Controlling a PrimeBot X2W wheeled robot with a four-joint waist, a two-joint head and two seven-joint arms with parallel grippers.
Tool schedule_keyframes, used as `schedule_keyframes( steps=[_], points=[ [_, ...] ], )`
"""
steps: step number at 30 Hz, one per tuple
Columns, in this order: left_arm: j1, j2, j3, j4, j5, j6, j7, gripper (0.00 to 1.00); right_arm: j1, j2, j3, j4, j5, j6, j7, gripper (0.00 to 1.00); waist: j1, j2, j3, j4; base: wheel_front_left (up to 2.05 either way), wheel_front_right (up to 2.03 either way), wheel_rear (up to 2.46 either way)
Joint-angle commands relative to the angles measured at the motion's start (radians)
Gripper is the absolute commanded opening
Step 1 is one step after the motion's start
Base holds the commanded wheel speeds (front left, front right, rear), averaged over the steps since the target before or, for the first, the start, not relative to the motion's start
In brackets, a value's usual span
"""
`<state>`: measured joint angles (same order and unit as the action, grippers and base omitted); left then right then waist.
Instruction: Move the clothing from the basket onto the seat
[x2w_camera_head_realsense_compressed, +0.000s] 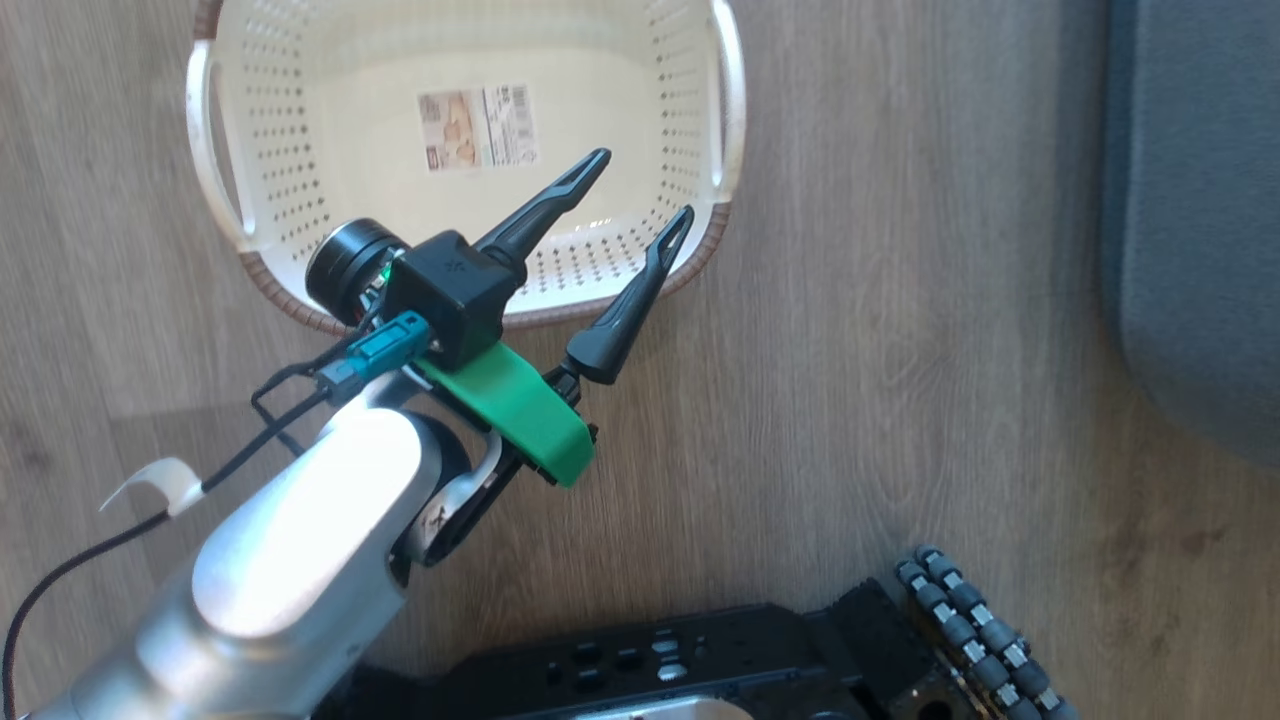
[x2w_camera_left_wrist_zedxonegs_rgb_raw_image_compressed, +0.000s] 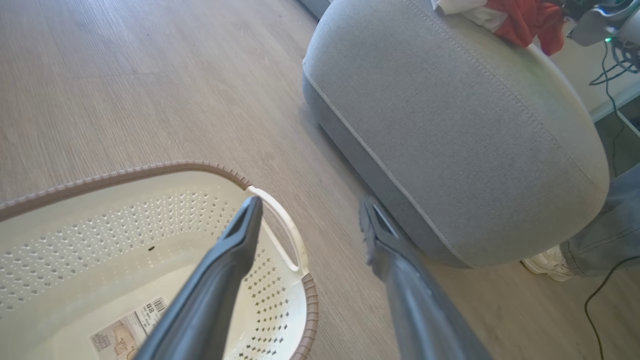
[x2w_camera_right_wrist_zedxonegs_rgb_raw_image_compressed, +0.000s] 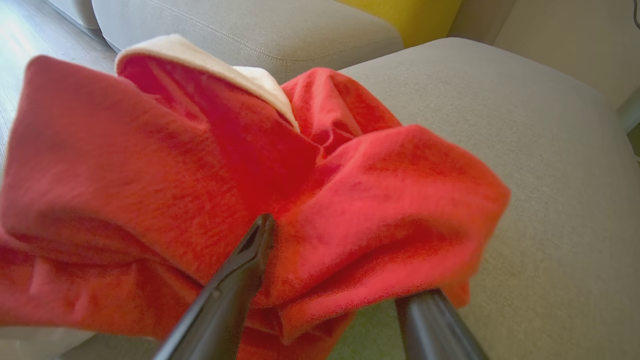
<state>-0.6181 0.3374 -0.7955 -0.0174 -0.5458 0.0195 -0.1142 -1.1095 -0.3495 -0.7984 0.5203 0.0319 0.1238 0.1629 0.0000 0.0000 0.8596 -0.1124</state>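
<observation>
The clothing (x2w_camera_right_wrist_zedxonegs_rgb_raw_image_compressed: 165, 165) hides one tip of the right gripper (x2w_camera_right_wrist_zedxonegs_rgb_raw_image_compressed: 345, 260). The basket (x2w_camera_head_realsense_compressed: 290, 150) is cut off on top. Its label (x2w_camera_head_realsense_compressed: 478, 127) is too small to read.

Red clothing (x2w_camera_right_wrist_zedxonegs_rgb_raw_image_compressed: 200, 175) in a heap on the grey seat (x2w_camera_right_wrist_zedxonegs_rgb_raw_image_compressed: 540, 150), between the wide-apart fingers (x2w_camera_right_wrist_zedxonegs_rgb_raw_image_compressed: 235, 285) of the right gripper (x2w_camera_right_wrist_zedxonegs_rgb_raw_image_compressed: 345, 265).

Wood-look floor (x2w_camera_head_realsense_compressed: 900, 350) bears the basket (x2w_camera_head_realsense_compressed: 300, 150) and, apart, the grey seat (x2w_camera_head_realsense_compressed: 1200, 250)

Nothing legible: a label sticker (x2w_camera_head_realsense_compressed: 478, 127) on the basket (x2w_camera_head_realsense_compressed: 280, 140) floor (barcode and print far too small).
</observation>
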Motion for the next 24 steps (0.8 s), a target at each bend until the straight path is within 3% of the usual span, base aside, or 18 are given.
schedule_keyframes(
  steps=[1, 7, 15, 24],
  points=[
    [0.02, 0.012, 0.025, -0.034, -0.008, 0.007, 0.001, 1.0, 0.049, -0.032, 0.016, -0.03, 0.022, 0.007, -0.009, 1.0, 0.0, 0.0, -0.037, -0.019, 0.0, 0.0, 0.0],
    [0.035, 0.004, 0.032, -0.002, -0.03, 0.01, -0.016, 1.0, 0.209, -0.044, 0.168, -0.062, 0.155, 0.007, -0.056, 1.0, 0.0, 0.0, -0.14, -0.039, 0.0, 0.0, 0.0],
    [0.101, 0.011, 0.067, 0.056, -0.083, 0.031, -0.055, 1.0, 0.435, 0.024, 0.318, -0.196, 0.308, 0.007, -0.1, 1.0, 0.0, 0.0, -0.302, -0.044, 0.0, 0.0, 0.0],
    [0.153, 0.015, 0.158, 0.153, -0.154, 0.056, -0.112, 1.0, 0.627, 0.125, 0.526, -0.336, 0.298, 0.007, -0.156, 1.0, 0.0, 0.0, -0.462, 0.05, 0.0, 0.0, 0.0]
  ],
)
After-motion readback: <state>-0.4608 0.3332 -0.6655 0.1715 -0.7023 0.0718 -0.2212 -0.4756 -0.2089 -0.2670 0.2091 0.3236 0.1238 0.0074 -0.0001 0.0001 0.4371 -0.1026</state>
